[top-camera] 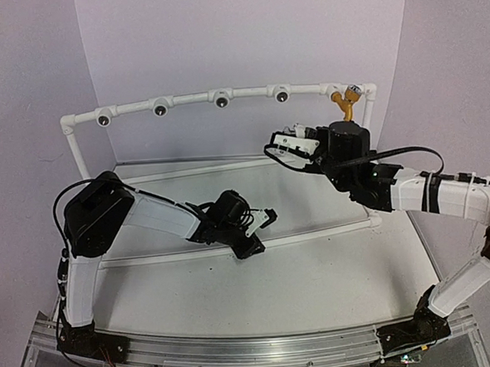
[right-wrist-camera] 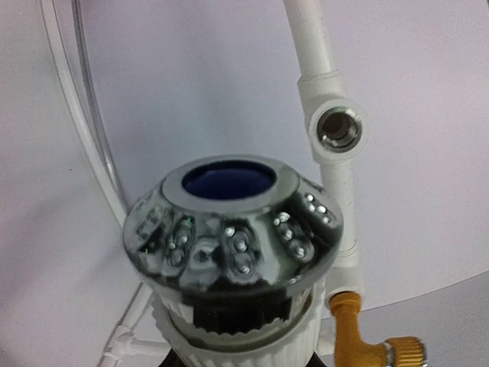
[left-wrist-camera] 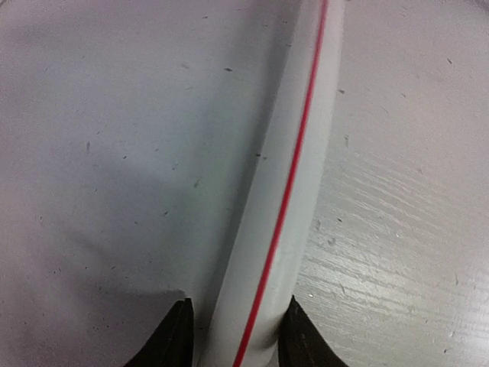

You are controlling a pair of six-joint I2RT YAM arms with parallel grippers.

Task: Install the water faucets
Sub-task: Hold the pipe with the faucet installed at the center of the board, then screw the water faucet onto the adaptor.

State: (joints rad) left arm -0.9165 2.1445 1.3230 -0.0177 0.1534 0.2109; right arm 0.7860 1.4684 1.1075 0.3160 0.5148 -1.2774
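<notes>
Faucets are both on the right. At the centre, the left gripper [left-wrist-camera: 237,340] is low over the table [left-wrist-camera: 397,229]. Its dark fingers [left-wrist-camera: 172,340] sit close on either side of a white pipe [left-wrist-camera: 302,153] with a red line, but I cannot tell whether they clamp it. Right of centre, the right gripper [top-camera: 291,141] is up in front of the frame [top-camera: 132,110], closed on the white faucet [right-wrist-camera: 229,229]. The faucet's chrome, blue-capped handle faces the wrist camera, near an open socket [right-wrist-camera: 338,128]. The yellow faucet [top-camera: 345,102] is fitted at the frame's right end.
</notes>
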